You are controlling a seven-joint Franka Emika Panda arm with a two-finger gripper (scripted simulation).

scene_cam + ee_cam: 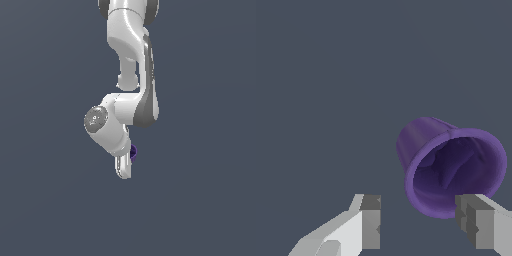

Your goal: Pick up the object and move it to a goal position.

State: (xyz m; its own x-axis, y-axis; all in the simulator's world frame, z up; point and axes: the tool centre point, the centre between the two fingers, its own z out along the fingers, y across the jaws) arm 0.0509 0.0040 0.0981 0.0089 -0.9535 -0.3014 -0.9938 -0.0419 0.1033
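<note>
The dark purple cup (451, 165) stands upright with its hollow mouth facing the wrist camera. My gripper (421, 222) is open, with its two grey-padded fingers wide apart. One finger pad (474, 225) overlaps the cup's lower rim, and the other finger pad (370, 222) stands clear of the cup. The cup sits off-centre, mostly toward the one finger and not squarely between the two. In the exterior view only a sliver of the cup (133, 152) shows behind the white gripper (124, 170), which points down.
A plain dark grey surface fills both views. The white arm (132, 60) comes down from the top of the exterior view. No other objects show.
</note>
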